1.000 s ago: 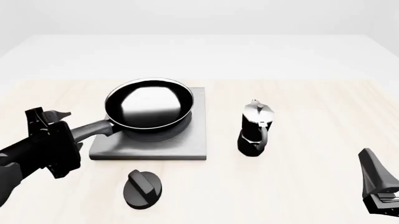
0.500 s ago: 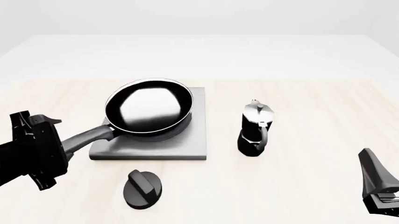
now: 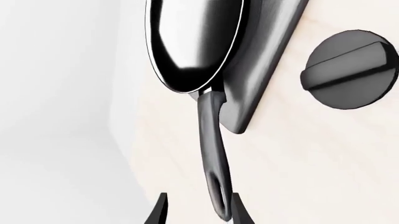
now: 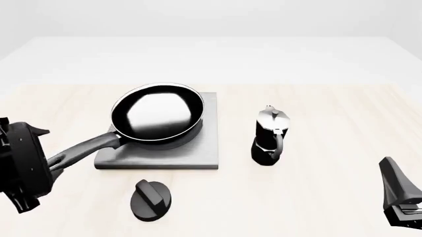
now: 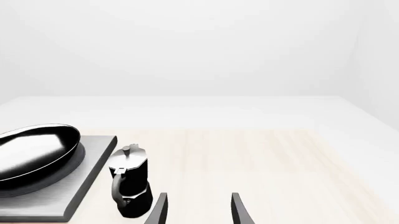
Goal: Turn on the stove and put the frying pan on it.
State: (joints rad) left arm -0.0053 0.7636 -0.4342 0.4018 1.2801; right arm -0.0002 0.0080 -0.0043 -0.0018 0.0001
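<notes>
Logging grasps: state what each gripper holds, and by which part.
Nothing. The left gripper is open around the pan's handle end; the right gripper is open.

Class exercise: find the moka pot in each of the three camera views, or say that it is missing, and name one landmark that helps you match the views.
Front view: the moka pot stands on the table, right of the stove.
Right wrist view: the moka pot stands beside the stove's edge, near the picture's lower edge.
Left wrist view: not in it.
Shared landmark: the frying pan resting on the stove, seen in all three views.
</notes>
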